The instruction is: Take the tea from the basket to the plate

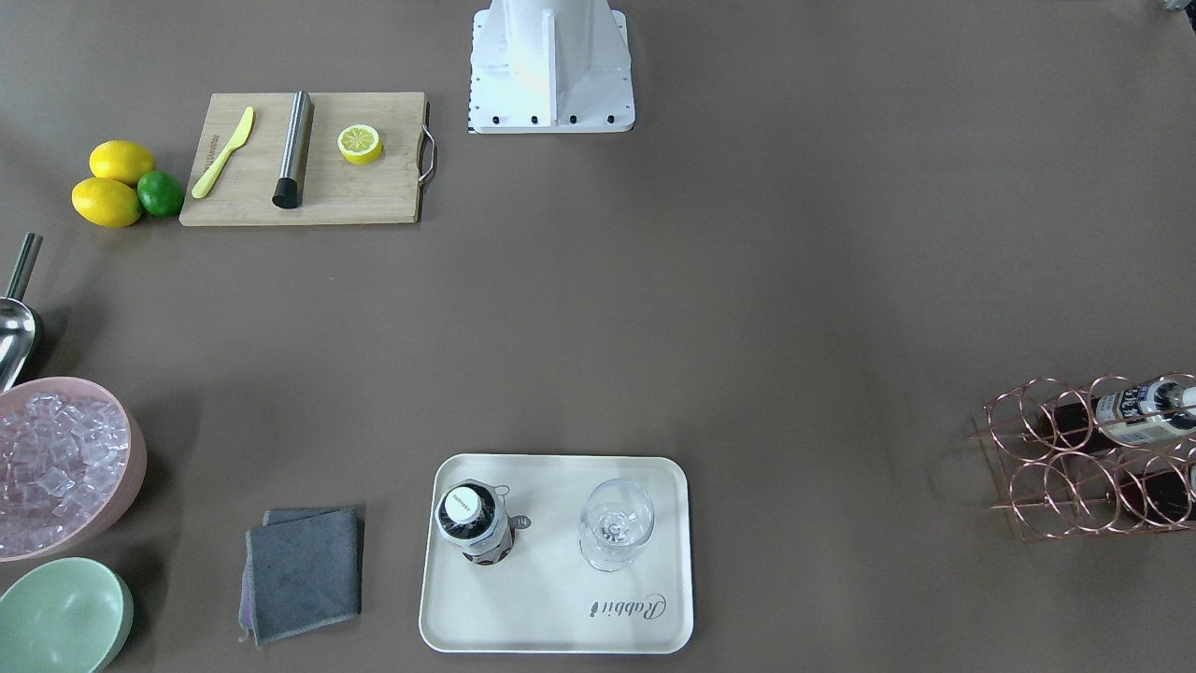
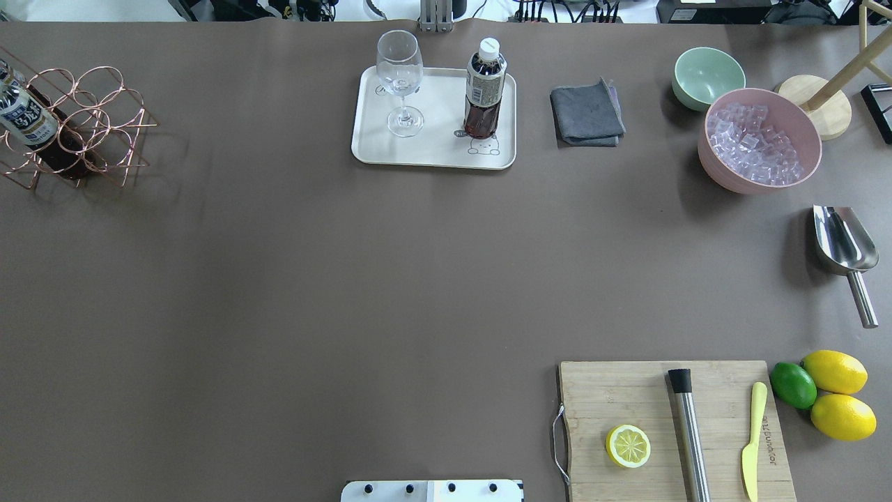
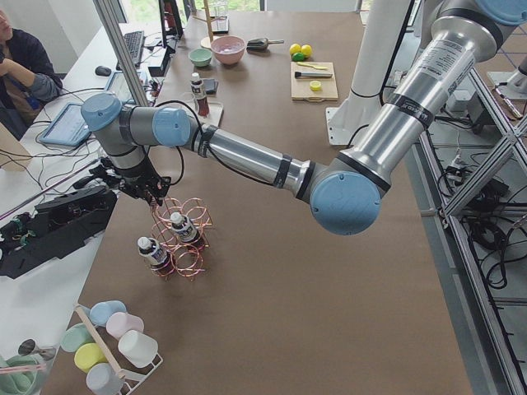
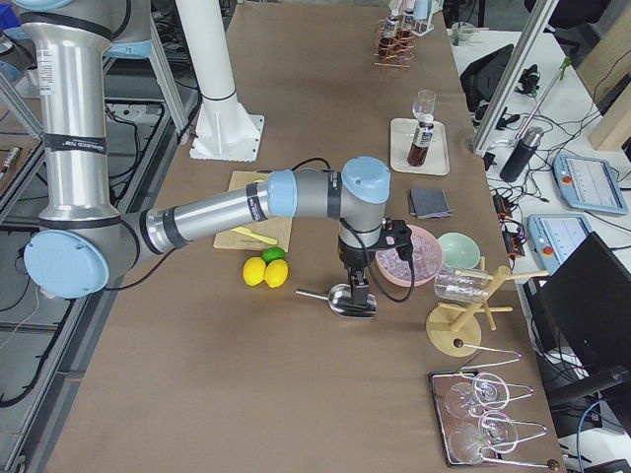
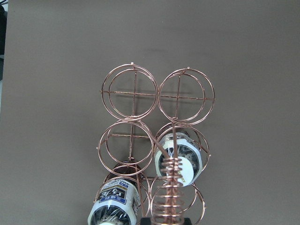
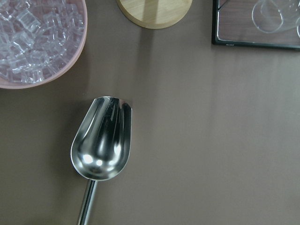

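One tea bottle [image 1: 475,525] with a white cap stands upright on the cream plate [image 1: 561,608], beside a clear stemmed glass [image 1: 615,523]; it also shows in the overhead view [image 2: 483,90]. The copper wire basket [image 2: 104,104] stands at the table's left end and holds two more bottles [image 5: 180,159] [image 5: 115,206]. My left gripper [image 3: 152,191] is at the basket's handle; I cannot tell if it is open or closed on it. My right gripper [image 4: 357,286] hovers over the metal scoop [image 6: 103,140]; I cannot tell its state.
A pink bowl of ice [image 2: 759,139], a pale green bowl [image 2: 707,77] and a grey cloth [image 2: 585,111] lie right of the plate. A wooden cutting board [image 2: 669,425] with a half lemon, a muddler and a knife sits front right, beside lemons and a lime.
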Available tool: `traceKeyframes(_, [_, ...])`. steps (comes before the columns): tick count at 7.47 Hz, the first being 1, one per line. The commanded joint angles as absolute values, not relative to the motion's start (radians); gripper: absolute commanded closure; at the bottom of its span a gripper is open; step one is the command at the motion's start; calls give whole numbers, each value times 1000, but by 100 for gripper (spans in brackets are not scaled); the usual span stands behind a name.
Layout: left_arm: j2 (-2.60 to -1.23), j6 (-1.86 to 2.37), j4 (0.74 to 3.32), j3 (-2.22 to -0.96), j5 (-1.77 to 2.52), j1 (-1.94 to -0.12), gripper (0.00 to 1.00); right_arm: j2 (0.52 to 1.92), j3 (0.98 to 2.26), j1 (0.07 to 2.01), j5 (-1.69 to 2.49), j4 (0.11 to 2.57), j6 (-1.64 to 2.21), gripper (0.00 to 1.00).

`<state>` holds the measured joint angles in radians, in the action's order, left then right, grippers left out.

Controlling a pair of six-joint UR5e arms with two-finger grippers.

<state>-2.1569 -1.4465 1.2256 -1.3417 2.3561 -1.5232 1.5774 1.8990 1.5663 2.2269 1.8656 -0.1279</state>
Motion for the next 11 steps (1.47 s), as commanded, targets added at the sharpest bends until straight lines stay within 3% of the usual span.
traceKeyframes(1, [-2155,-1447,1226,-1345,2355,-1523,100,1630,1822,1638,2350,1875,-161,0])
traceKeyframes(4, [-2155,-1447,1226,-1347,2353,-1523,100,1592,1787,1652,2353,1881,-155,0])
traceKeyframes(5, [-2155,-1447,1223,-1347,2353,-1523,4,1595,1764,1651,2364,1876,-153,0])
traceKeyframes(9, [-2152,-1430,1166,-1422,2355,-1540,2,1617,1753,1651,2370,1879,-156,0])
traceKeyframes(11, [-2049,-1325,1086,-1529,2408,-1589,2,1634,1753,1652,2370,1879,-156,0])
